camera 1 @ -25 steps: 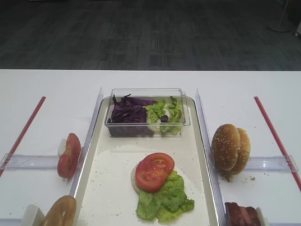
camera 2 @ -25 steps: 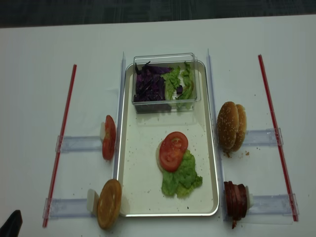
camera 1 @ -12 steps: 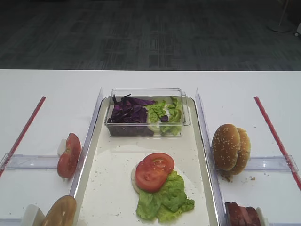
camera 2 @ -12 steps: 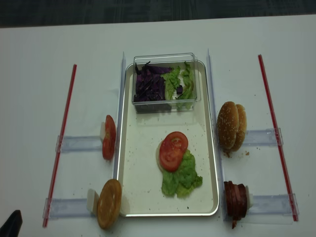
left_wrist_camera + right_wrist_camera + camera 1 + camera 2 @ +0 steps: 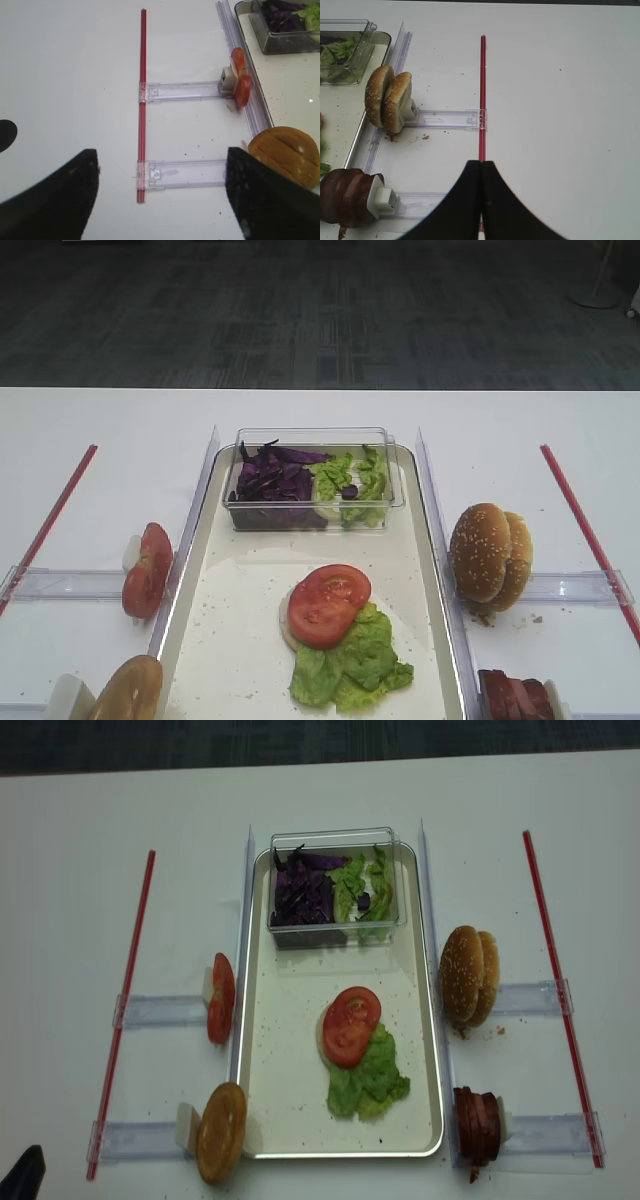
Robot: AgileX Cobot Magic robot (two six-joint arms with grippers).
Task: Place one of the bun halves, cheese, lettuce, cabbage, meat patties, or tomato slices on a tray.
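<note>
Tray [image 5: 258, 1050] centred so both arms reach it; a tomato slice [image 5: 350, 1025] sits on lettuce [image 5: 370, 1082] mid-tray. Spare tomato slices [image 5: 220, 998] and plain bun half [image 5: 222, 1131] stand on edge in clear holders, left side; sesame bun halves [image 5: 467, 975] and meat patties [image 5: 478, 1125] right. Left gripper [image 5: 160, 200] jaws wide, empty, well clear. Right gripper [image 5: 480, 200] pinched together, holding nothing.

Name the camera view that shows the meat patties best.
The right wrist view: the meat patties stand whole in their clear holder. The realsense high view shows them smaller; the other high view crops them at its bottom edge; the left wrist view misses them.
</note>
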